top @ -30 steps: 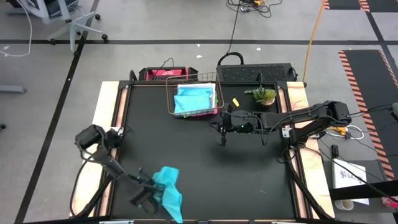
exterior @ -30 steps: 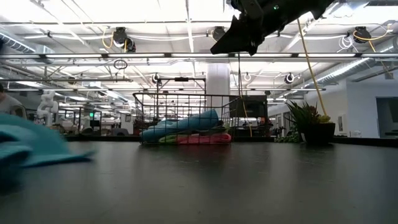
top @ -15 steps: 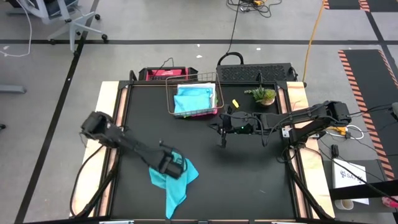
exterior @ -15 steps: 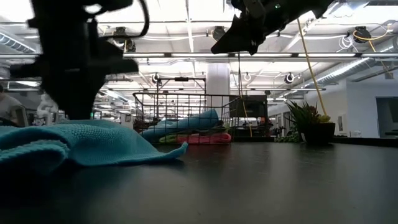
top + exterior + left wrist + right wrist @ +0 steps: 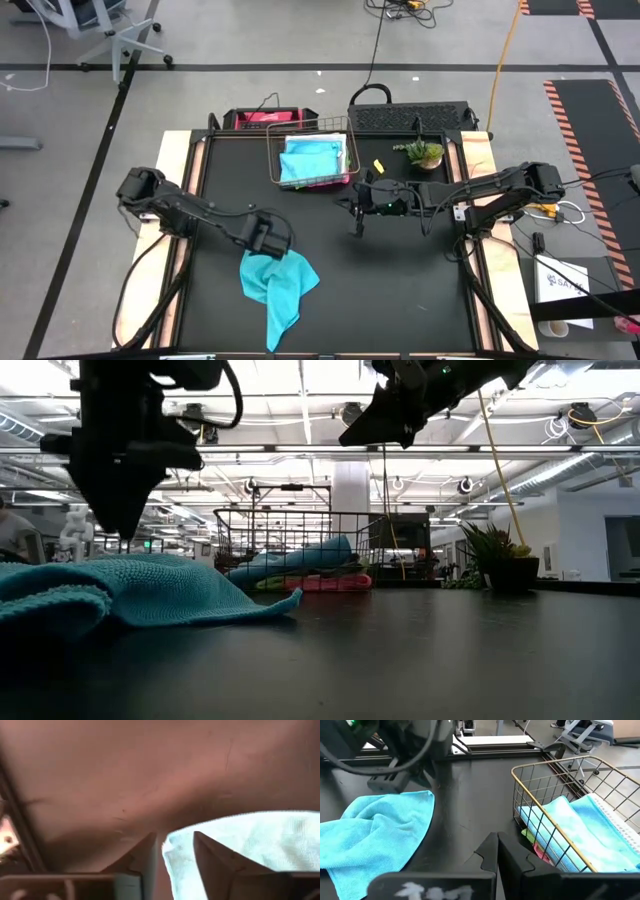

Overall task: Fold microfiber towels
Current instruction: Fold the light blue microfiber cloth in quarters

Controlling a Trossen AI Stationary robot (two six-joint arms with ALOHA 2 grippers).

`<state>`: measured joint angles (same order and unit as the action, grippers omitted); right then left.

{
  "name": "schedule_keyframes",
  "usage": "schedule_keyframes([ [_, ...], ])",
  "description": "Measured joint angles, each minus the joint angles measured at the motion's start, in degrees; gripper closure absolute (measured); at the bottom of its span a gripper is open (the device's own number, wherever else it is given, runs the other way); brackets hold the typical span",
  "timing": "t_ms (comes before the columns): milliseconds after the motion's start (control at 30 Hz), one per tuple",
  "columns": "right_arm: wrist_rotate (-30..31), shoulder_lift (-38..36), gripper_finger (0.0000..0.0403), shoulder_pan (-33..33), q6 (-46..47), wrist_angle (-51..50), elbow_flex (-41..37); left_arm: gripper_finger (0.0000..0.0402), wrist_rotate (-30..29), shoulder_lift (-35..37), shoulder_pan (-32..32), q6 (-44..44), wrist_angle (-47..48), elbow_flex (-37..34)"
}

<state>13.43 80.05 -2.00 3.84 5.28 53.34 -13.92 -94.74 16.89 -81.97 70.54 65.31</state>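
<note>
A black table seen from above, with two dark robot arms reaching in from either side. A turquoise towel lies crumpled and unfolded on the near-left part of the table, one corner trailing toward the front edge. The left gripper hangs just above the towel's far edge; in its wrist view the two fingers stand apart with a strip of towel edge showing in the gap, and nothing is clamped. At the back of the table a copper wire basket holds the other towels in a stack (turquoise on top, with lime green and pink edges showing underneath in the low view). The right gripper hovers above the table's middle, right of the basket, its fingers pressed together and holding nothing. A small potted plant stands at the back right.
</note>
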Motion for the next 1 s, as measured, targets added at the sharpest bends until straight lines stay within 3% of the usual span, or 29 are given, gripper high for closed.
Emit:
schedule_keyframes([
  [133, 0.0, 0.0, 0.0403, 0.0, 0.0, 0.02, 0.0, 0.0225, 2.23, -0.02, -0.78, 0.69, -4.95, -3.02],
  [333, 0.09, 0.0, 0.0403, 0.0, 0.01, 0.04, 0.01, 0.0181, 6.46, 0.05, -1.23, 0.88, -3.84, -5.75],
  [533, 0.17, 0.0, 0.0403, 0.0, 0.81, 0.07, 0.0, 0.0174, 11.2, 0.07, -1.21, 0.82, -10.28, -11.69],
  [767, -0.11, 0.0, 0.0403, 0.0, 2.92, -0.13, 0.0, 0.0174, 11.67, 0.44, -1.2, 1.12, -22.39, -15.61],
  [900, -5.19, -0.04, 0.0403, -0.37, 8.08, -4.98, 0.0, 0.0174, 10.64, 0.37, -1.16, 1.96, -23.09, -15.61],
  [1000, -14.75, -0.04, 0.0403, -1.15, 17.14, -12.3, 0.0, 0.0174, 10.18, 0.35, -1.12, 2.01, -23.18, -15.62],
])
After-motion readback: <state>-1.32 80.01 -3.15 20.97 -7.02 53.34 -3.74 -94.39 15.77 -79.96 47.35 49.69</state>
